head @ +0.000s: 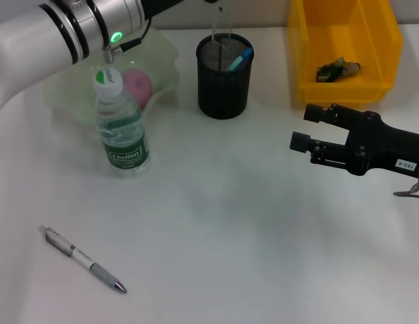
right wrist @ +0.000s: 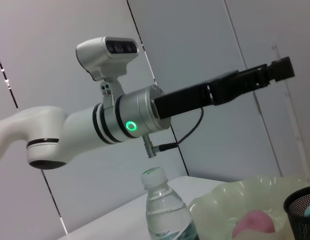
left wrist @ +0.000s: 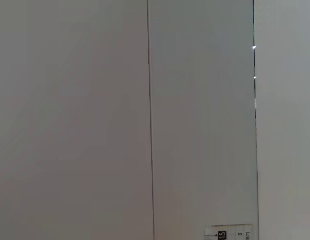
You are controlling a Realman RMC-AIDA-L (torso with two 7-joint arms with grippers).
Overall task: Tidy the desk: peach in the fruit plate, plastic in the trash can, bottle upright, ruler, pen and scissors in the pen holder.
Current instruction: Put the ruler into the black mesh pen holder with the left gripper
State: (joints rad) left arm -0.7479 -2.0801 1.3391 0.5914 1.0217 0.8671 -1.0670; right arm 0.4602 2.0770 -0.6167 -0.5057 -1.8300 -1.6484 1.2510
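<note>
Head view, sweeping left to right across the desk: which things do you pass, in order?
Pen → water bottle → black mesh pen holder → right gripper hovering above the desk. The fruit plate with the peach overlaps the bottle, and the yellow bin overlaps the gripper, so I leave those out.

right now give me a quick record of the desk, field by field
bottle: upright, beside the fruit plate
peach: in the fruit plate
fruit plate: pale green
pen holder: black mesh, holds a blue-tipped item
pen: lying loose on the desk
trash can: yellow bin with a scrap inside
left gripper: holding a transparent ruler above the pen holder
right gripper: hovering over the desk
</note>
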